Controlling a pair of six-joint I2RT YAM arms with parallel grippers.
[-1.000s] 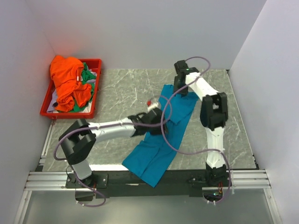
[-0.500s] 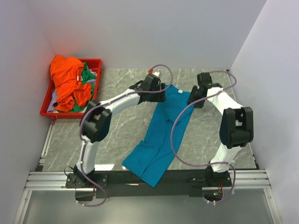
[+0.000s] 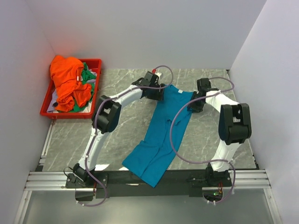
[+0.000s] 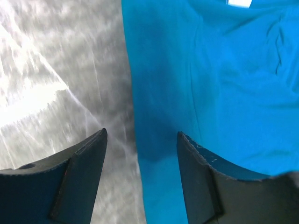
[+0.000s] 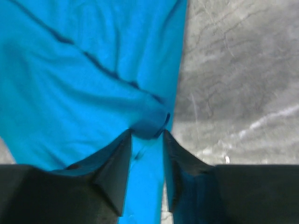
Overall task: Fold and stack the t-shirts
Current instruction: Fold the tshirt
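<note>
Left fingers [image 4: 77, 182] open at teal shirt [image 3: 161, 135] 11 o'clock edge; right fingers [image 5: 110, 172] partly open over cloth at 1 o'clock. Skew is risked if pulled one-sided.

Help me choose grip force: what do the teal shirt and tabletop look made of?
The teal shirt: soft matte cloth, likely cotton; it creases and bunches. The tabletop: smooth grey with white veins, faint sheen; stone or printed laminate, cannot tell.

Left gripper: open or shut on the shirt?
Open. The left gripper has its fingers wide apart over the teal-blue t-shirt edge, with no cloth between them.
</note>
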